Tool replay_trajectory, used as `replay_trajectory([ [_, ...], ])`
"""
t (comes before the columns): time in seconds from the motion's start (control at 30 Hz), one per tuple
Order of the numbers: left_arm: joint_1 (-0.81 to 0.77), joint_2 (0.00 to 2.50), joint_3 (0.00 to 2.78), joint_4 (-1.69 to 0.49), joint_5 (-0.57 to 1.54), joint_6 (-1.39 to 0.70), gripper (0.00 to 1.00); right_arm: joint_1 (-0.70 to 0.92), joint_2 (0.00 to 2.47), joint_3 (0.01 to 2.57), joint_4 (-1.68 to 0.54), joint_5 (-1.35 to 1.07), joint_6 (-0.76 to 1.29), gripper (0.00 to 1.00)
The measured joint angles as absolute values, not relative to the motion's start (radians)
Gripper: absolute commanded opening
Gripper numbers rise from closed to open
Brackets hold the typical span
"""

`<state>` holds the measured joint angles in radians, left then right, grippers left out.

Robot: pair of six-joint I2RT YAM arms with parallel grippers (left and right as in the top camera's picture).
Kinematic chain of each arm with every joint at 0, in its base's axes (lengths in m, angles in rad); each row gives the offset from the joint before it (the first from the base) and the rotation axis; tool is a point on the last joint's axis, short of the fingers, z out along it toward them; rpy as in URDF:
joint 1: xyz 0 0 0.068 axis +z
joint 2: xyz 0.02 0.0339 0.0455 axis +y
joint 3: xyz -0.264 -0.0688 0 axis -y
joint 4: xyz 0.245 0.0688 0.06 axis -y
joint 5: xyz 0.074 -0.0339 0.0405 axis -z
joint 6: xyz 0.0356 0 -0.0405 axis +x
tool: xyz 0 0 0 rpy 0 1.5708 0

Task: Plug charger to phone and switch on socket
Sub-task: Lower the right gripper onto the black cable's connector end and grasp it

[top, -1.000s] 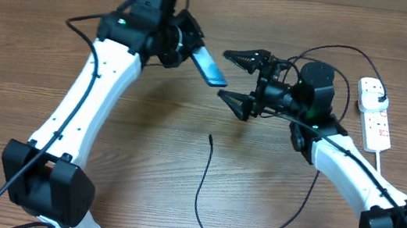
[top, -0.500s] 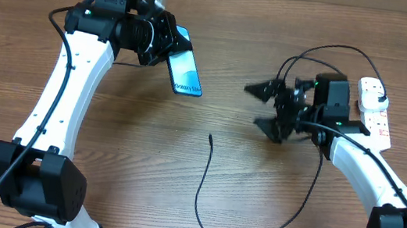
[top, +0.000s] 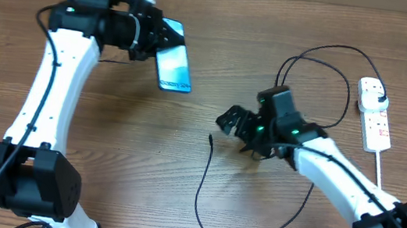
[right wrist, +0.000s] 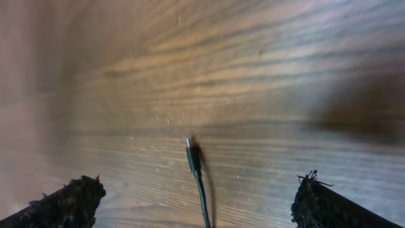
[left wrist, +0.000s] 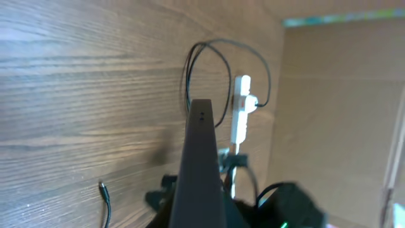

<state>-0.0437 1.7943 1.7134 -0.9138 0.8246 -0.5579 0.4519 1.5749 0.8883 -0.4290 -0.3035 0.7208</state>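
Your left claw [top: 153,38] is clamped on one end of the phone [top: 173,67]. The rest of the phone sticks out past its fingers, above the table [top: 132,175], with the blue screen tilted toward the overhead camera. The left wrist camera sees the phone edge-on.

Your right claw [top: 239,133] is spread wide and holds nothing. The charger's connector tip [right wrist: 190,144] lies on the wood just ahead of that claw, centred between the two fingers and touching neither. From the tip the cable [top: 202,185] curves away in a long loop to the white plug [top: 377,93] sitting in the socket [top: 377,125], well behind your right claw.
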Motion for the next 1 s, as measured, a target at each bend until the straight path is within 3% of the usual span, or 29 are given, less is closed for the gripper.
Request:
replay_trajectory([
  [0.37, 0.072, 1.794, 1.713, -0.921, 0.916, -0.516, 0.04, 0.642, 1.575, 0.888, -0.525, -0.033, 0.707, 0.9],
  [0.53, 0.072, 1.794, 1.713, -0.921, 0.929, -0.5, 0.04, 0.673, 1.576, 0.888, -0.508, 0.01, 0.72, 0.82],
  [1.0, 0.072, 1.794, 1.713, -0.921, 0.929, -0.494, 0.04, 0.727, 1.767, 0.989, -0.564, 0.043, 0.722, 0.82],
])
